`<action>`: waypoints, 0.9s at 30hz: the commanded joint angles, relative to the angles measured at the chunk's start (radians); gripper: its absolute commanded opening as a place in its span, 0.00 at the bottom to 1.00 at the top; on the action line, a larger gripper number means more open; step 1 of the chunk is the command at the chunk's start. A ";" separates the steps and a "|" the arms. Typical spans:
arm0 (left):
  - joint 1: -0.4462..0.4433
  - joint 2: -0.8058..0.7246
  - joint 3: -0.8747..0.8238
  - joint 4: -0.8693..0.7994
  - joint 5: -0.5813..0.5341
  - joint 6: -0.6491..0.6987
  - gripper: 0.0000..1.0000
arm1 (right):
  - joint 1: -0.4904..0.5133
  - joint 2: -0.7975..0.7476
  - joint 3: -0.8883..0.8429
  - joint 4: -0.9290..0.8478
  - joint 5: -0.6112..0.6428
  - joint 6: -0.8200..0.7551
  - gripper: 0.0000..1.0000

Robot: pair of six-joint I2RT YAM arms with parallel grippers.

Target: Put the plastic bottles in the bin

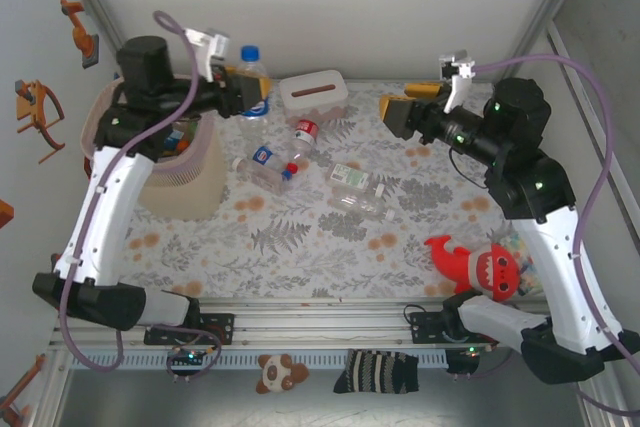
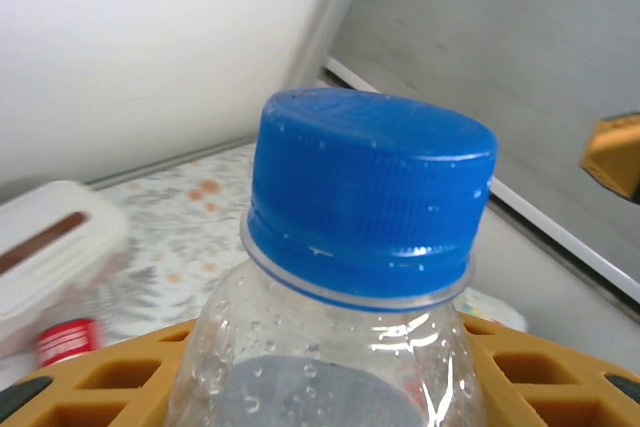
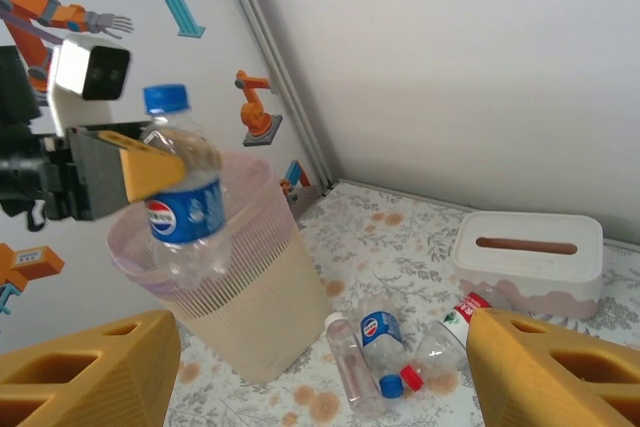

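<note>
My left gripper [image 1: 236, 94] is shut on a clear Pepsi bottle [image 1: 251, 75] with a blue cap [image 2: 372, 183], held upright in the air just right of the bin [image 1: 185, 179]. Its yellow fingers [image 2: 95, 379] clasp the bottle below the shoulder. The pinkish latticed bin [image 3: 245, 292] stands at the far left with coloured bottles inside. Several plastic bottles lie on the table: a red-labelled one [image 1: 303, 135], a blue-labelled one [image 1: 264, 160] and a clear one [image 1: 357, 181]. My right gripper [image 1: 393, 112] hovers open and empty over the back right, its fingers [image 3: 92, 375] wide apart.
A white tissue box [image 1: 313, 93] with a slot sits at the back centre. A red plush shark [image 1: 474, 265] lies at the front right, near the right arm's base. Side walls close in on both sides. A striped sock [image 1: 375, 371] lies below the table's front rail.
</note>
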 commanded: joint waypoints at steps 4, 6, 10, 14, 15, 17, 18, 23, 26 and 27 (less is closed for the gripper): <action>0.211 -0.039 0.016 -0.199 -0.027 0.058 0.51 | 0.005 0.016 0.035 0.002 0.001 -0.014 0.74; 0.278 -0.045 0.006 -0.219 -0.029 0.061 0.51 | 0.005 0.022 0.035 0.003 -0.005 -0.012 0.74; 0.369 -0.046 0.001 -0.276 -0.066 0.105 0.51 | 0.005 0.029 0.033 0.005 -0.011 -0.013 0.74; 0.423 -0.028 0.001 -0.341 -0.133 0.176 0.51 | 0.005 0.032 0.031 0.006 -0.018 -0.010 0.74; 0.433 -0.023 0.000 -0.354 -0.153 0.193 0.51 | 0.005 0.031 0.030 0.006 -0.019 -0.008 0.74; 0.444 -0.012 -0.008 -0.370 -0.178 0.221 0.51 | 0.005 0.032 0.029 0.006 -0.021 -0.009 0.74; 0.446 -0.005 -0.015 -0.375 -0.193 0.234 0.51 | 0.006 0.031 0.027 0.007 -0.021 -0.008 0.74; 0.448 0.032 -0.071 -0.394 -0.197 0.268 0.52 | 0.005 0.028 0.021 0.010 -0.020 -0.005 0.74; 0.448 0.054 -0.112 -0.409 -0.179 0.286 0.53 | 0.006 0.026 0.017 0.009 -0.021 -0.001 0.74; 0.448 0.058 -0.133 -0.410 -0.175 0.291 0.53 | 0.005 0.026 0.016 0.010 -0.021 -0.002 0.74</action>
